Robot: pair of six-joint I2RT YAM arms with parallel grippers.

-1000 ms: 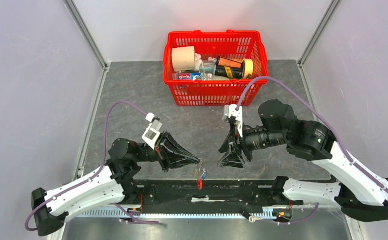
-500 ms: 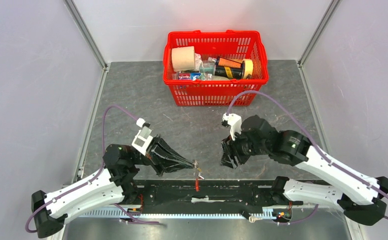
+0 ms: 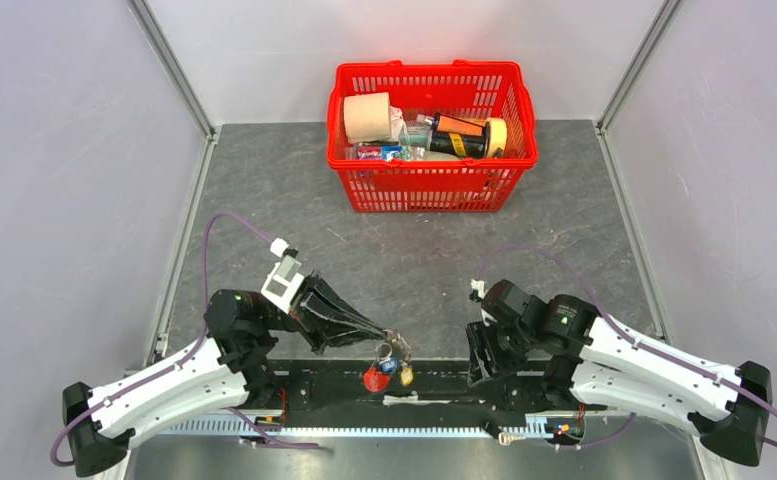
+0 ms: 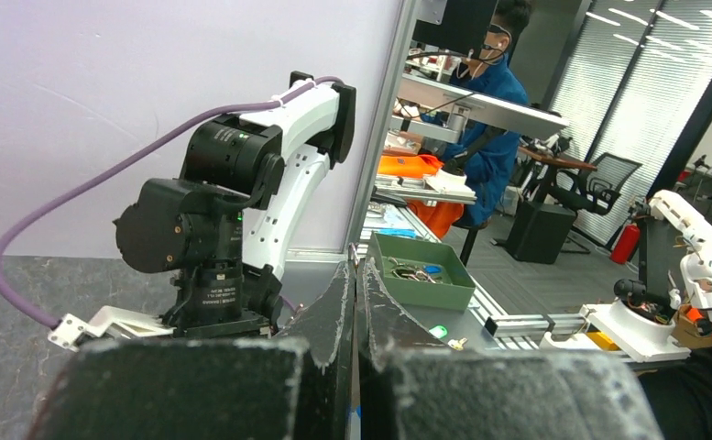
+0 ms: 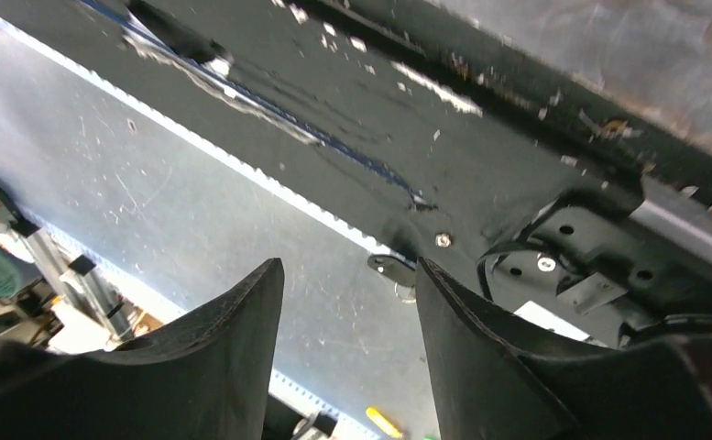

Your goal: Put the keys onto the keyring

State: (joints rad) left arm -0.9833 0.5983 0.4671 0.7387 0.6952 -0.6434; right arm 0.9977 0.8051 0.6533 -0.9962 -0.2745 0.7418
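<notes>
Red-strapped keyring bundle (image 3: 374, 377) of silvery coil and brass clasp dangles from the pinched left claw (image 3: 394, 340) over the grey counter's (image 3: 264, 200) near edge, a blue-headed key (image 3: 390, 365) against it; the right claw (image 3: 477, 358) points down at the black base rail (image 3: 444, 385).

Left wrist: its fingers (image 4: 336, 307) press together, so we judge a steady hold matters.

Right wrist: the right claw is spread wide and empty; we should approach slowly.

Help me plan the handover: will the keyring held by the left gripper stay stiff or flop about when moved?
Likely floppy: the keyring spreads out past the left gripper as separate red, blue and brass pieces, so it will probably swing. It looks small, so probably light. Only the gripper's tip seems to pinch it, so a jerk might free it.
</notes>
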